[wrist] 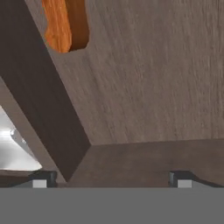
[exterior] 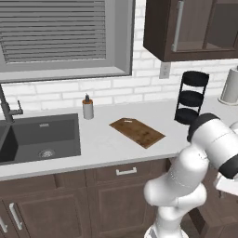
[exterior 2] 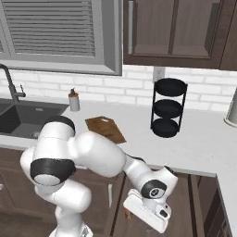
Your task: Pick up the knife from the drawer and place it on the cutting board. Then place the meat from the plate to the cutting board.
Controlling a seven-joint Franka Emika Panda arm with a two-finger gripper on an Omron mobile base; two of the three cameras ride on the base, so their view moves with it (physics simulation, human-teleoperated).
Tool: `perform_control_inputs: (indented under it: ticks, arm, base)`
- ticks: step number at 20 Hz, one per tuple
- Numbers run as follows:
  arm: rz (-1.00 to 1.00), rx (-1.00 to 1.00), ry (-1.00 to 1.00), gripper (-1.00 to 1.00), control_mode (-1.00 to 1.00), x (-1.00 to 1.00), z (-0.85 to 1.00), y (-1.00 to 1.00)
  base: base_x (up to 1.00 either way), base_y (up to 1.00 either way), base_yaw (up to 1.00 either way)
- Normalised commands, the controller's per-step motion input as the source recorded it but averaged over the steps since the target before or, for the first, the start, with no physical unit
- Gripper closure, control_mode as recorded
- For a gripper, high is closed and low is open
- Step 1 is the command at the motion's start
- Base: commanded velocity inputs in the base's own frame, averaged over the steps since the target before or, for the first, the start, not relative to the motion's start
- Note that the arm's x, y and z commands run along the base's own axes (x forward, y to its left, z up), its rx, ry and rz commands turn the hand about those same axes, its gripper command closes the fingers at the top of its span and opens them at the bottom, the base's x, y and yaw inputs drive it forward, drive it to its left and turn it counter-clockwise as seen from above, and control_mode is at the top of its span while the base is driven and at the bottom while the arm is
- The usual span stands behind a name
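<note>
Reaching down below the counter edge, the gripper point(exterior 2: 131, 214) hangs over the open drawer point(wrist: 144, 87), its fingertips point(wrist: 40, 179) set wide apart with nothing between them. The knife point(wrist: 65, 24) lies on the drawer's wooden floor near a side wall, its orange handle showing at the top of the hand view. Up on the counter point(exterior: 97, 139) the cutting board point(exterior: 137, 132) lies bare, between a small dispenser bottle point(exterior: 87, 108) and a black three-tier rack point(exterior: 191, 97). No lettering is readable anywhere.
</note>
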Motion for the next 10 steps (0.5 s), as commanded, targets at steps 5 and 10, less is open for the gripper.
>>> perform_control_inputs:
  ticks: [5, 10]
  arm:
    - [-0.03, 0.00, 0.00, -1.00, -1.00, 0.82, 0.14, 0.30]
    - [-0.05, -0.03, -0.11, -1.00, -1.00, 0.22, -0.13, 0.24]
  base:
    - [0.00, 0.00, 0.00]
    - [0.00, 0.00, 0.00]
